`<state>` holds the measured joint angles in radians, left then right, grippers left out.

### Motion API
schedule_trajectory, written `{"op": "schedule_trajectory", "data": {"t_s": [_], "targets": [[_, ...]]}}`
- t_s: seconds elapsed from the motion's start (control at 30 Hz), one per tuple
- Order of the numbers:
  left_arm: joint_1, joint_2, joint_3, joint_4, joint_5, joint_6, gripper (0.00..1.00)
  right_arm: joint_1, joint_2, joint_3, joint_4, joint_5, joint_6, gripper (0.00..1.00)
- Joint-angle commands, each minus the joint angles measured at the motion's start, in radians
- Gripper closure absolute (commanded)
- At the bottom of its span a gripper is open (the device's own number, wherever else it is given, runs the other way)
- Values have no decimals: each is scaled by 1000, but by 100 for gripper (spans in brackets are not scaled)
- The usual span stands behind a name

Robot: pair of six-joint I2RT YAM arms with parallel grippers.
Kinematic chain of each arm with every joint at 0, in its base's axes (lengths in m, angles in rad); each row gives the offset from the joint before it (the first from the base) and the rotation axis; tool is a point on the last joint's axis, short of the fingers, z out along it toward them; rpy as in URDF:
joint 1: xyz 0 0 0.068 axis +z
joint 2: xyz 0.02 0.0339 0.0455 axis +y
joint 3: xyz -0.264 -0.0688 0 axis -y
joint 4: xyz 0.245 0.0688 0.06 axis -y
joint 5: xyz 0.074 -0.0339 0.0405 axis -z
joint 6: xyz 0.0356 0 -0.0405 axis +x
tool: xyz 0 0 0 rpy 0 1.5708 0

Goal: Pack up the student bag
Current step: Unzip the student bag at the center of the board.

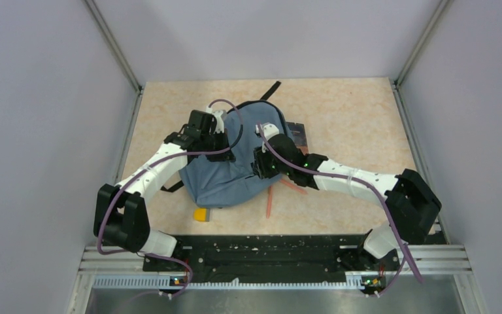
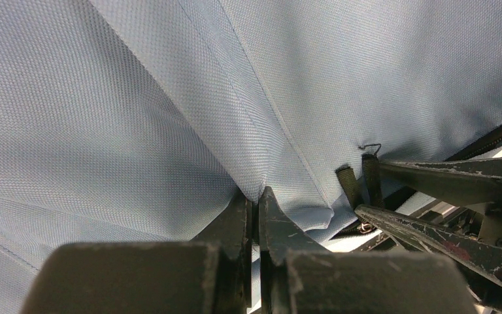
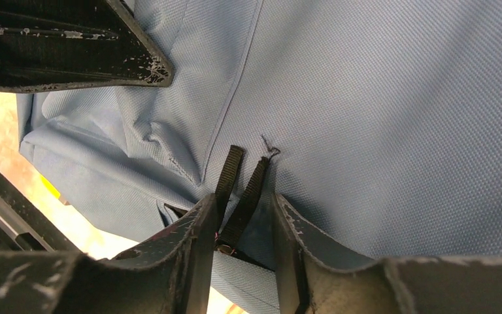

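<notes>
The slate-blue student bag (image 1: 232,180) lies mid-table and fills both wrist views (image 2: 170,98) (image 3: 379,98). My left gripper (image 1: 225,149) is shut on a pinched fold of the bag's fabric (image 2: 256,196). My right gripper (image 1: 261,167) is open, its jaws standing apart astride the black zipper pull loop (image 3: 247,190), which lies between them (image 3: 242,204); one band of the loop touches the left finger. The same loop shows in the left wrist view (image 2: 356,183), beside the right gripper's fingers (image 2: 444,175).
A yellow block (image 1: 200,214) lies by the bag's near edge. Thin red-orange sticks (image 1: 271,199) lie to the bag's near right. A dark flat item (image 1: 298,134) pokes out at its far right. A black strap (image 1: 271,90) trails behind. Walls enclose the table.
</notes>
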<state>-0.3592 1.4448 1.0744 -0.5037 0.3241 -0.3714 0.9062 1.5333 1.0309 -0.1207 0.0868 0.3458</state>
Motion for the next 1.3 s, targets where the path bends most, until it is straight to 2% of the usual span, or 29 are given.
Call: {"op": "schedule_trajectory", "data": {"t_s": [0.0,0.13,0.27,0.33,0.83,1.27], "targets": [[-3,-25,24,12,-5,15,100,11,-3,32,-1,39,13,62],[-2,-24,24,13,-5,15,100,10,-18,27,-11,66,13,58],[-3,-26,25,11,-6,17,100,10,-39,16,-17,97,14,49],[-3,-26,24,11,-7,17,100,10,-47,13,-16,102,13,49],[-3,-26,25,10,-5,18,100,10,-44,12,-16,89,12,60],[-1,-21,27,8,-9,20,100,38,13,66,-65,118,-10,62]]}}
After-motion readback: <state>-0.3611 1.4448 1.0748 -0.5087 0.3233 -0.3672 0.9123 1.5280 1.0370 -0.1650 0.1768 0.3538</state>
